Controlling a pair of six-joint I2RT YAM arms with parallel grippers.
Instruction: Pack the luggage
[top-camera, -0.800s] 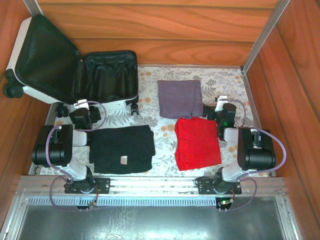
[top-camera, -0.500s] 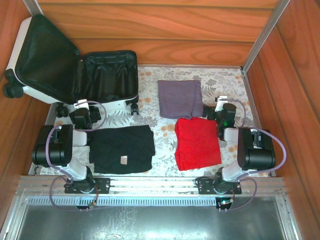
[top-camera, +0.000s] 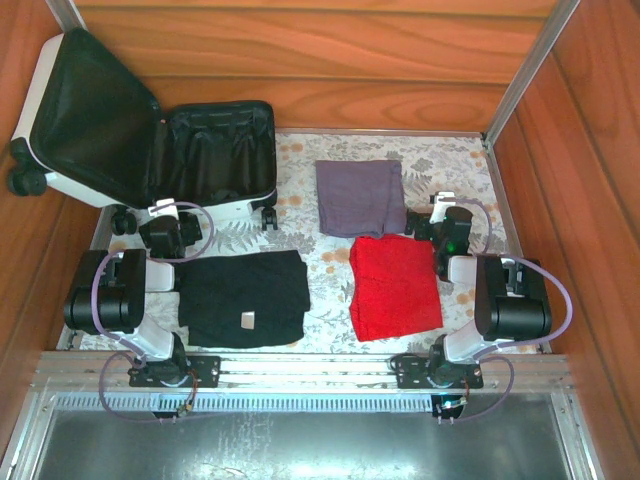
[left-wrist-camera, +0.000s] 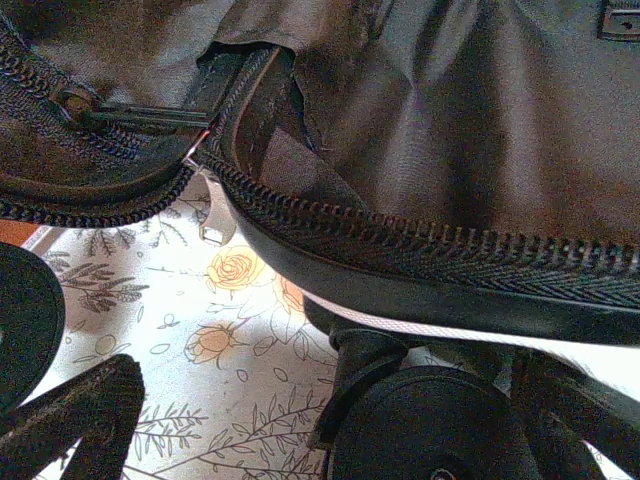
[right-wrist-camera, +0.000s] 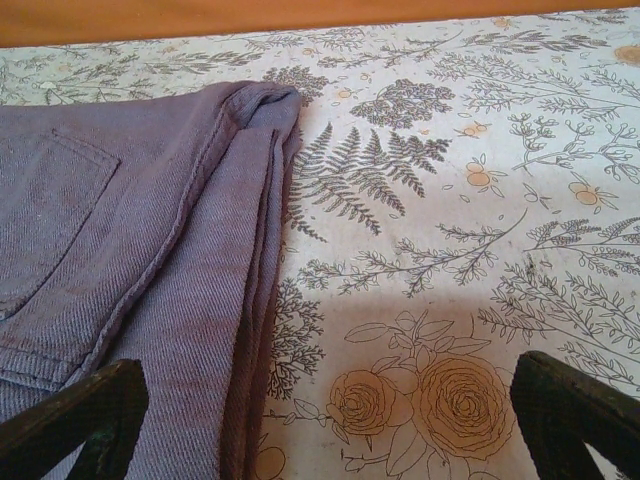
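The luggage (top-camera: 235, 207) lies open at the back left: a white shell with black lining, its lid leaning on the left wall. My left gripper (top-camera: 160, 218) is right in front of it, open and empty. In the left wrist view the zipper rim of the luggage (left-wrist-camera: 420, 250) and a black wheel (left-wrist-camera: 430, 425) are close ahead of the left gripper (left-wrist-camera: 330, 425). My right gripper (top-camera: 447, 212) stands open beside a folded purple garment (top-camera: 360, 196). The right wrist view has the purple garment (right-wrist-camera: 130, 250) on the left, its edge reaching between the open fingers of the right gripper (right-wrist-camera: 330, 410).
A folded black garment (top-camera: 243, 297) lies in front of the left arm and a folded red garment (top-camera: 394, 287) beside the right arm. The floral tablecloth (top-camera: 320, 260) covers the table. Wooden walls close in the back and both sides.
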